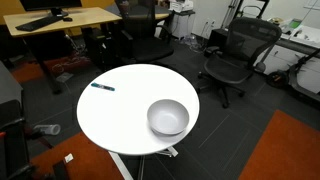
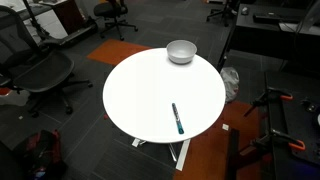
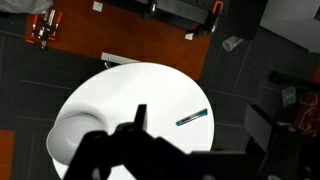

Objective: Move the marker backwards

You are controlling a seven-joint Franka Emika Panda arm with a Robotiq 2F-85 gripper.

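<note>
The marker [image 1: 103,87] is a thin dark pen with a teal-blue part. It lies flat on the round white table [image 1: 120,115] near its edge, far from the grey bowl [image 1: 168,117]. Both exterior views show it, and it also lies near the table edge in an exterior view [image 2: 177,118]. The arm does not show in either exterior view. In the wrist view my gripper [image 3: 200,128] is a dark silhouette high above the table, open and empty. The marker [image 3: 192,118] lies far below, between the fingers. The bowl [image 3: 72,128] is partly hidden by the gripper.
Black office chairs [image 1: 232,55] stand around the table, with another [image 2: 40,70] close to its side. A wooden desk [image 1: 60,20] stands behind. Orange carpet patches [image 2: 112,50] lie on the dark floor. A dark stand [image 2: 270,125] stands near the marker's side of the table.
</note>
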